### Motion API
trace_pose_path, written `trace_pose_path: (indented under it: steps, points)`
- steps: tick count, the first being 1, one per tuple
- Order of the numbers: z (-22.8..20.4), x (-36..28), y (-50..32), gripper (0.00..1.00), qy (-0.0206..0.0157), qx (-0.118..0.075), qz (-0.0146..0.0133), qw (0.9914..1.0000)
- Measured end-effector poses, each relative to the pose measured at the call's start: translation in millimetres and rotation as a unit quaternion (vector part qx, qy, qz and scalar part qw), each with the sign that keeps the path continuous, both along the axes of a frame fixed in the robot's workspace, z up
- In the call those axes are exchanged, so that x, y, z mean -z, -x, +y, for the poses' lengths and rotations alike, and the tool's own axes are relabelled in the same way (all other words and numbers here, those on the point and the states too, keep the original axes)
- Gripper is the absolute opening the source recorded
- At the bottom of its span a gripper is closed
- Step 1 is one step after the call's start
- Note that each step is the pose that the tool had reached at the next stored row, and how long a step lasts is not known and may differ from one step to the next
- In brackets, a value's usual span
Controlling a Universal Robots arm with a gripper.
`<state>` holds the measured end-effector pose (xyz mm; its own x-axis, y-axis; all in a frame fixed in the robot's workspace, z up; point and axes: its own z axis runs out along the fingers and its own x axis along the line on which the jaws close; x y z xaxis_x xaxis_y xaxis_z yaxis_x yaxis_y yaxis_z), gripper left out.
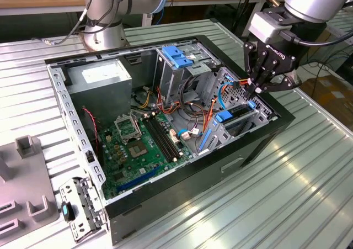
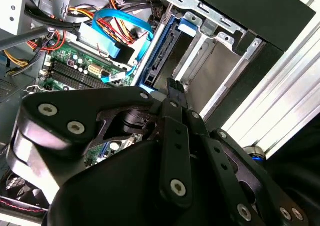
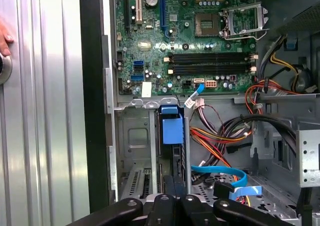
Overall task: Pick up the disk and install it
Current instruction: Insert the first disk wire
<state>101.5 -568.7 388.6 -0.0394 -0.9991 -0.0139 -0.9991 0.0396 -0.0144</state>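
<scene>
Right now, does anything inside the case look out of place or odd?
Two things. The blue cable by the drive bay lies loose, its end seemingly plugged into nothing. The processor socket on the board stands empty, its frame bare. The disk stands on edge in the bay, under the gripper; nothing looks damaged.

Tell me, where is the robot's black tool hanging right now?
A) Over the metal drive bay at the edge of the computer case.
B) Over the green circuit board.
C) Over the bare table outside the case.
A: in the exterior view the tool hangs above the drive bay on the exterior view's right, apart from the green circuit board.
</scene>
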Motion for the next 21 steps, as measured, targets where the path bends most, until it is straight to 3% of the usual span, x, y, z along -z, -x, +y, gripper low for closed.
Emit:
trace_pose_path:
  steps: [5,10,13,16,21]
  points:
    - [0.0,0.1,-3.9,0.11,0.0000,0.000,0.0003,1.00000]
    - [0.0,0.2,-25.5,0.11,0.0000,-0.001,0.0024,1.00000]
    - [0.1,0.3,-28.8,0.11,0.0001,-0.021,0.0025,0.99978]
    - [0.0,0.4,-30.0,0.11,0.0001,-0.049,0.0025,0.99878]
    - [2.3,0.4,-37.2,0.11,0.0001,-0.056,0.0025,0.99843]
